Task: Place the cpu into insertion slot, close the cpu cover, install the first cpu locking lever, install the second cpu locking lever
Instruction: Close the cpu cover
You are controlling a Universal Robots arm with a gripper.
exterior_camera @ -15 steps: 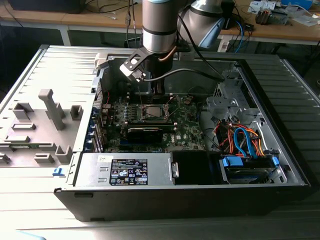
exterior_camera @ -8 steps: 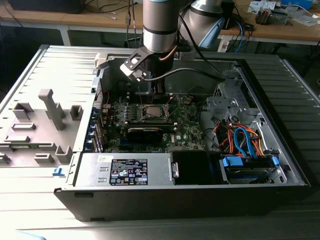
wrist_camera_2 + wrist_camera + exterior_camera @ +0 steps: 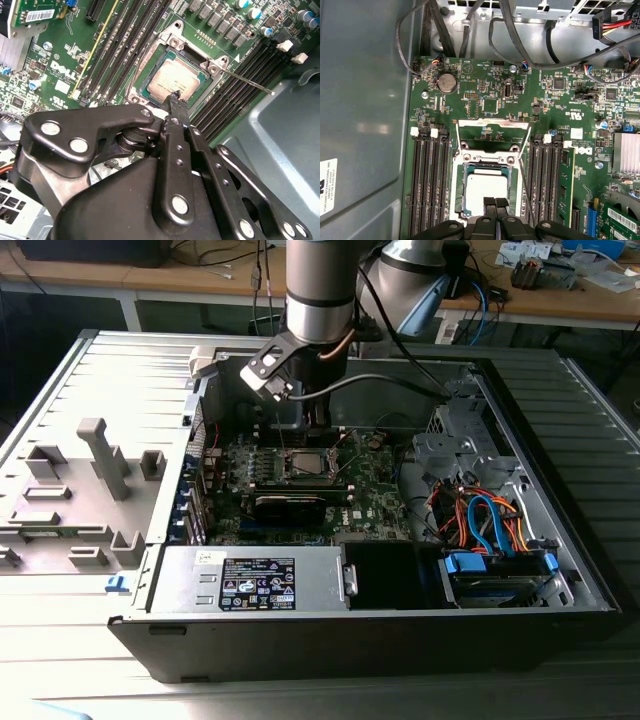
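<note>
The arm's claw (image 3: 495, 202) hangs low over the open processor socket, its two black fingertips pressed together with nothing showing between them, their tips (image 3: 175, 96) poised at one edge of the cpu (image 3: 175, 80). The cpu lies flat and square inside the insertion slot (image 3: 487, 159), silvery face up — seated, by the look of it, which would explain why the claw holds nothing.

The cpu cover (image 3: 492, 122) stands swung back on its hinge beyond the slot, its cut-out middle showing the green board (image 3: 485, 105) behind it; it is not yet closed. A thin locking lever (image 3: 247, 81) juts free from a corner of the slot across the neighbouring memory slots (image 3: 427, 185), not yet latched, apparently left clear so the cover can come down.

In the exterior view the arm reaches straight down into an open computer case (image 3: 560, 570) lying on a ridged grey surface (image 3: 600, 430).

Whether the fingertips actually touch the cpu cannot be told. The claw's own linkage hides the near edge of the slot in both wrist views, and a second lever is hard to pick out.
</note>
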